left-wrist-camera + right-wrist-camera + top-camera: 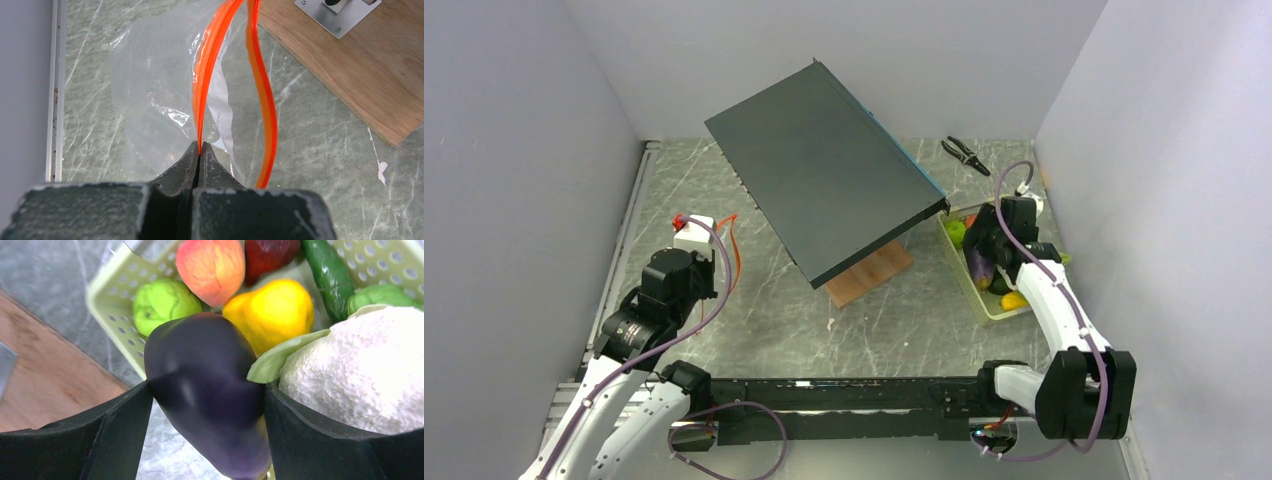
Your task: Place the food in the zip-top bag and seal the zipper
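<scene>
left gripper (200, 150) pinches one lip of the zipper (212, 65). zip-top bag (150, 90) hangs from the left gripper, mouth only partly open. right gripper (207, 440) clamps the eggplant (200, 375) at the tray (107, 295) rim. Risk: the smooth eggplant slips out, or jams in the narrow mouth. Only the top view shows bag and tray well apart.

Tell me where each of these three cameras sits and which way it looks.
Top external: above and behind the bases, looking down on the table; left arm and right arm show.
Left wrist: on the left arm, facing down its left pincer, shut on the zipper of the zip-top bag.
Right wrist: on the right arm, facing the tray; the right pincer grips the eggplant.
Shared: top and right wrist views both show eggplant and tray.
</scene>
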Motion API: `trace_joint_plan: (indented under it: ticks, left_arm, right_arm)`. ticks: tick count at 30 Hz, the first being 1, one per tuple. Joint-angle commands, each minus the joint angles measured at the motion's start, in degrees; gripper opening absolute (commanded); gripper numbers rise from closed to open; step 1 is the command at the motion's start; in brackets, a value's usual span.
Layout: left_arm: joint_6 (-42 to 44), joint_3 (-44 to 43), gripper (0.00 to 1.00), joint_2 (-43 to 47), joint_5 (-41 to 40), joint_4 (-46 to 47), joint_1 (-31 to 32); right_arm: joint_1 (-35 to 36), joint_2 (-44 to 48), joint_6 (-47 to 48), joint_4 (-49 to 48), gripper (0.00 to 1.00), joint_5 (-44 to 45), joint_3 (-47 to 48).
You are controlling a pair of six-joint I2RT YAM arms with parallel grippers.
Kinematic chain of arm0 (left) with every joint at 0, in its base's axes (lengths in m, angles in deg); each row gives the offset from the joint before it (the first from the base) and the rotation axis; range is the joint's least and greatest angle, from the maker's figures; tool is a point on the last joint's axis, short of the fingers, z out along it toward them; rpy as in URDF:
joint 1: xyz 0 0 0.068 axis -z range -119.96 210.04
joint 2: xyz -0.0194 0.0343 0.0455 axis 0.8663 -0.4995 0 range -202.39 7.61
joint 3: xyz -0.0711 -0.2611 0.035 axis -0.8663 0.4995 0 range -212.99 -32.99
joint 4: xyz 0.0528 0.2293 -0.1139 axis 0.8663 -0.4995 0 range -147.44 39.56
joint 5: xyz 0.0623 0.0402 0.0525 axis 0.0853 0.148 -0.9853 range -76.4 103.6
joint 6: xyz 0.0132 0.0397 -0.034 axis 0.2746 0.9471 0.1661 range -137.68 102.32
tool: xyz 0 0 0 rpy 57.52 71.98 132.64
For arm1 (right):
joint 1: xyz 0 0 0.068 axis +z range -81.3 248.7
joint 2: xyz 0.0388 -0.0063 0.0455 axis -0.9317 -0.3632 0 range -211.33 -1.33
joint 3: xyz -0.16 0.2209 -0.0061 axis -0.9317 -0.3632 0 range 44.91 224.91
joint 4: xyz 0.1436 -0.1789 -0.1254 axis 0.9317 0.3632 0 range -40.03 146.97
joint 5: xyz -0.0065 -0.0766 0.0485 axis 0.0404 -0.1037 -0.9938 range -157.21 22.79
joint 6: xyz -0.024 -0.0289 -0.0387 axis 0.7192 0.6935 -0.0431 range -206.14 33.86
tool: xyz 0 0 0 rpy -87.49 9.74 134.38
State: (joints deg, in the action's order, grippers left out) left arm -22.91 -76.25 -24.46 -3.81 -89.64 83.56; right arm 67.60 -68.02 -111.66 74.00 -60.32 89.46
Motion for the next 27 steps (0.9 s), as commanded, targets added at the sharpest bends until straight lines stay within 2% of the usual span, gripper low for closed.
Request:
trace_joint_plan:
  ticks: [1,5,15,27]
  left_arm:
    - [-0.3,0.1,0.0,0.0,-0.2,2.0,-0.2]
    - [-0.3,0.4,0.0,0.5,-0.7,2.2,-0.2]
    - [-0.2,0.5,0.0,0.4,-0.6,2.5,-0.2]
    - [-0.3,0.2,0.0,0.3,-0.2,2.2,-0.2]
  right_arm:
    - [-0.1,2.8,0.6,0.3,0.11,-0.5,4.1]
    - [-0.1,3.8,0.7,0.1,0.0,-1.3,4.6]
    - [-0.1,6.6,1.2,-2.9,0.0,-0.1,4.2]
    - [-0.1,2.3,-0.3,-4.8,0.0,-0.4,3.0]
